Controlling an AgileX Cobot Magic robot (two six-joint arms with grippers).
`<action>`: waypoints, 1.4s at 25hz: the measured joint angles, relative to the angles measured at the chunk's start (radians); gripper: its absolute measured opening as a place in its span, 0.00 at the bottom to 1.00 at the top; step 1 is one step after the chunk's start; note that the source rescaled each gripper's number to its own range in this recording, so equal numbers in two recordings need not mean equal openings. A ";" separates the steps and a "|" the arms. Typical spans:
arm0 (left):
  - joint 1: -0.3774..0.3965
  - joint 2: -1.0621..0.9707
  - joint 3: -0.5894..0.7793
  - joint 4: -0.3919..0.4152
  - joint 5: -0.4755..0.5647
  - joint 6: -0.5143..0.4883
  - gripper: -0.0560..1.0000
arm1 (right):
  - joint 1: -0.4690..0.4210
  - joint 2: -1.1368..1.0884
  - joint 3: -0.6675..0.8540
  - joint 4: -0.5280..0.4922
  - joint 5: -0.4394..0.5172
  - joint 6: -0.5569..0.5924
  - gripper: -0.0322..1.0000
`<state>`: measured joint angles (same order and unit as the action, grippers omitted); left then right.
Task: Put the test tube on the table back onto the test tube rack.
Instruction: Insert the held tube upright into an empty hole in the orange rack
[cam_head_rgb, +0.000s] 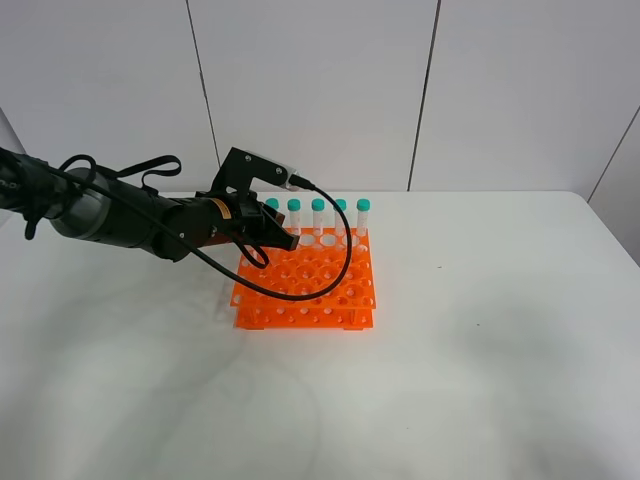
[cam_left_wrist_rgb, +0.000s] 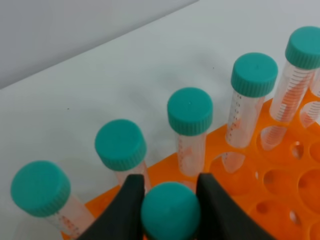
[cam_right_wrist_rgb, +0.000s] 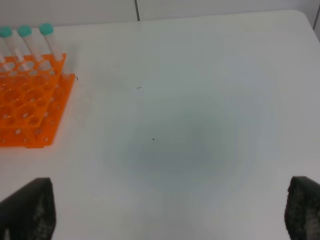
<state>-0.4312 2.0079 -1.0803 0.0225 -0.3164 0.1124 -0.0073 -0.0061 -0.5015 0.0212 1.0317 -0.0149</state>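
My left gripper (cam_head_rgb: 276, 238) (cam_left_wrist_rgb: 170, 186) is shut on the test tube (cam_left_wrist_rgb: 170, 214), gripping its teal cap between the black fingers (cam_left_wrist_rgb: 129, 205). It holds the tube over the back left part of the orange test tube rack (cam_head_rgb: 310, 290) (cam_left_wrist_rgb: 280, 190), just in front of the back row. How far the tube sits in a hole is hidden. Several identical teal-capped tubes (cam_head_rgb: 318, 212) (cam_left_wrist_rgb: 190, 125) stand upright in the back row. My right gripper (cam_right_wrist_rgb: 165, 207) is open and empty over the bare white table (cam_head_rgb: 480, 330), well right of the rack (cam_right_wrist_rgb: 30, 105).
A black cable (cam_head_rgb: 335, 265) loops from the left wrist across the rack's top. White wall panels (cam_head_rgb: 320, 80) stand behind the table's far edge. The right arm does not show in the exterior high view.
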 joint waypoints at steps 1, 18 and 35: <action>0.000 0.002 0.000 0.000 0.000 0.000 0.05 | 0.000 0.000 0.000 0.000 0.000 0.000 1.00; 0.000 0.024 0.000 -0.001 -0.015 -0.023 0.18 | 0.000 0.000 0.000 0.000 0.000 0.000 1.00; 0.000 -0.112 0.000 0.000 0.027 -0.063 0.71 | 0.000 0.000 0.000 0.000 0.000 0.000 1.00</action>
<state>-0.4312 1.8957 -1.0803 0.0223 -0.2896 0.0490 -0.0073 -0.0061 -0.5015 0.0212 1.0317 -0.0149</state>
